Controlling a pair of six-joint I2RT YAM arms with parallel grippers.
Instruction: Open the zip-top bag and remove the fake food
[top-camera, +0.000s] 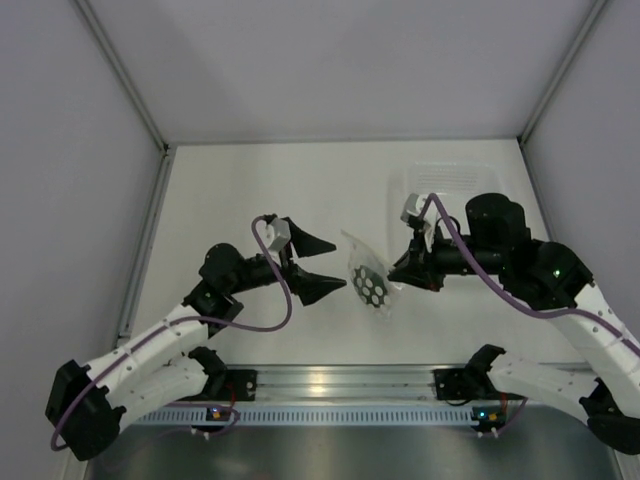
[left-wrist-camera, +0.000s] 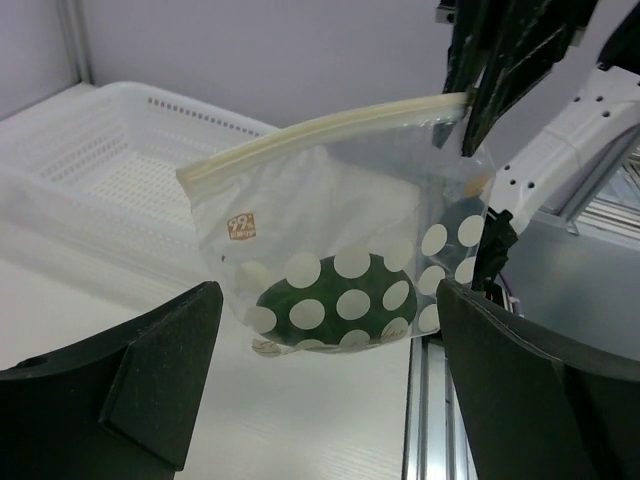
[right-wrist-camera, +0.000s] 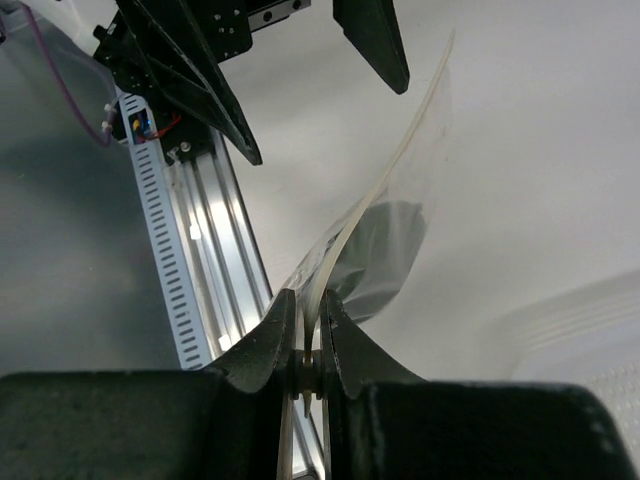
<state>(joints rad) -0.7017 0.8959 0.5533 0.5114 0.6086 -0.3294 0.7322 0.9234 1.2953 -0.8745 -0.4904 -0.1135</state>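
The zip-top bag (top-camera: 369, 274) is a clear pouch with white spots and hangs in the air between the two grippers. My right gripper (top-camera: 400, 268) is shut on one end of its zip strip (right-wrist-camera: 345, 245). The dark green fake food (left-wrist-camera: 335, 300) lies inside the bag at the bottom. It shows as a dark shape in the right wrist view (right-wrist-camera: 385, 240). My left gripper (top-camera: 335, 264) is open, its jaws wide apart, just left of the bag and not touching it. In the left wrist view the bag (left-wrist-camera: 340, 240) hangs ahead between my open fingers (left-wrist-camera: 150, 380).
A clear rigid tray (top-camera: 450, 183) stands at the back right, behind the right arm. It also shows in the left wrist view (left-wrist-camera: 110, 170) behind the bag. The metal rail (top-camera: 330, 382) runs along the near edge.
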